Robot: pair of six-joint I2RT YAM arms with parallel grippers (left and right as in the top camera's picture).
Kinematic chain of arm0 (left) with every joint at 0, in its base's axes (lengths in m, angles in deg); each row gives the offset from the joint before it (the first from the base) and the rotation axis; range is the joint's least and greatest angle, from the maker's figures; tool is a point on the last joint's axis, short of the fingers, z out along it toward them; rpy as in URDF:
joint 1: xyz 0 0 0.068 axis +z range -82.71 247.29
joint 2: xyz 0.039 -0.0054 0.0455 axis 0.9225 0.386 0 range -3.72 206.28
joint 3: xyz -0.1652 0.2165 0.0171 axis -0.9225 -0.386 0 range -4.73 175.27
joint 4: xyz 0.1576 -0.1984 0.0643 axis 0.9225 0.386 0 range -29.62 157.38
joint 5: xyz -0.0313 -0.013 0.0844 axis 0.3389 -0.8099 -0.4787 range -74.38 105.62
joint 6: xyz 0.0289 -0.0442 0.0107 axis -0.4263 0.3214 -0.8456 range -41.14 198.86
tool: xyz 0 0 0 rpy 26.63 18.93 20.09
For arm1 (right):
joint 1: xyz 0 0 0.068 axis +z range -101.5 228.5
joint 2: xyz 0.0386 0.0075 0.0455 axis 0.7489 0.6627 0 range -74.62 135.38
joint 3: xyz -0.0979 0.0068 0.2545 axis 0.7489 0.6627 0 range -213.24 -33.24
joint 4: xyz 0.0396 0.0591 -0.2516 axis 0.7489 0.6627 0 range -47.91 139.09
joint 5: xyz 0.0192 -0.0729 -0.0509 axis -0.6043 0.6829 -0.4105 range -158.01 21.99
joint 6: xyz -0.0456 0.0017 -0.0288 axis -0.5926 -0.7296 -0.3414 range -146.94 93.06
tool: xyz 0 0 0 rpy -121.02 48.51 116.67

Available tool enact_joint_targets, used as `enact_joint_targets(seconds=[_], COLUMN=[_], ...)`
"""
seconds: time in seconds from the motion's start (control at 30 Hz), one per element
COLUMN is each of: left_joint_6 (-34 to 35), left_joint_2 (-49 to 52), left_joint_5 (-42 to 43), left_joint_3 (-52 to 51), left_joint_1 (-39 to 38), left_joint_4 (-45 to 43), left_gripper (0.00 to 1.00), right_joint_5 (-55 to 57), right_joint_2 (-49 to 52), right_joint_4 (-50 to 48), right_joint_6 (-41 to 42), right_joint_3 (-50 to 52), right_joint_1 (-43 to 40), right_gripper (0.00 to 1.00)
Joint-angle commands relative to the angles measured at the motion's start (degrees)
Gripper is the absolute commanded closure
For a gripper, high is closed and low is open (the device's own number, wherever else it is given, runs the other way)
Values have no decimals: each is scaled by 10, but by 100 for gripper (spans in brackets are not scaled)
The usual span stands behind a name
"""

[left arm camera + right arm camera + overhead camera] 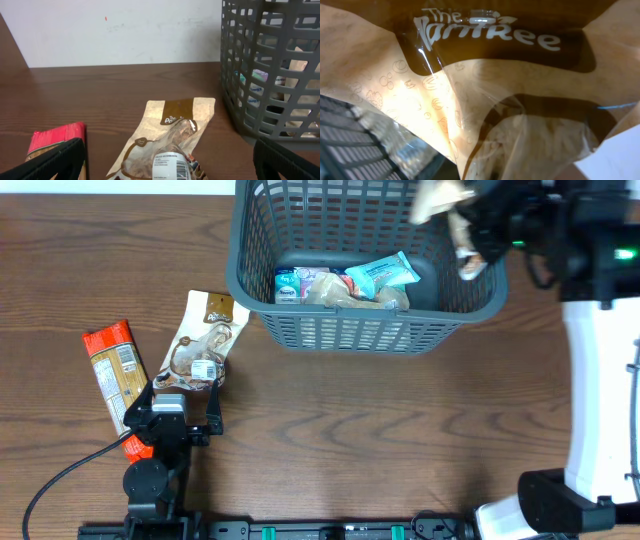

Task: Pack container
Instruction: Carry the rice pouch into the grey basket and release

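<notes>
Overhead: my right gripper (470, 230) clamps a tan paper snack pouch (437, 198) over the far-right rim of the large dark grey slotted plastic basket (250, 280), which stands at the table's far edge. I should carry the pouch inward before I release it. Inside the basket lie a light-blue foil packet (385, 273) and some pale ones.
Left wrist: my left gripper (167, 155) is wide open above a second tan pouch (175, 125).
Right wrist: the held pouch fills the view and my jaws are hidden.

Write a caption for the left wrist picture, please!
Open left end effector above a tan snack pouch, red packet on its left, grey basket on its right.
</notes>
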Motion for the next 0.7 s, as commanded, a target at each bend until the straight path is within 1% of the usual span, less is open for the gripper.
enact_joint_targets(seconds=[0.0,0.13,0.33,0.37,0.6,0.63,0.67], left_joint_6=[3,3,3,3,3,3,3], left_joint_2=[0,0,0,0,0,0,0], left_joint_5=[-5,-5,-5,-5,-5,-5,-5], left_joint_3=[-9,-9,-9,-9,-9,-9,-9], left_joint_1=[-1,-1,-1,-1,-1,-1,-1], left_joint_4=[22,22,22,22,22,22,22], left_gripper=[1,1,1,1,2,1,1], right_joint_5=[57,62,65,64,68,68,68], right_joint_2=[22,71,155,165,242,250,259], right_joint_4=[-7,9,13,11,7,11,12], right_joint_6=[-50,-116,-260,-274,-279,-269,-254], right_joint_3=[-5,-5,-5,-5,-5,-5,-5], right_joint_1=[44,70,69,68,49,46,42], right_gripper=[99,99,99,99,98,89,68])
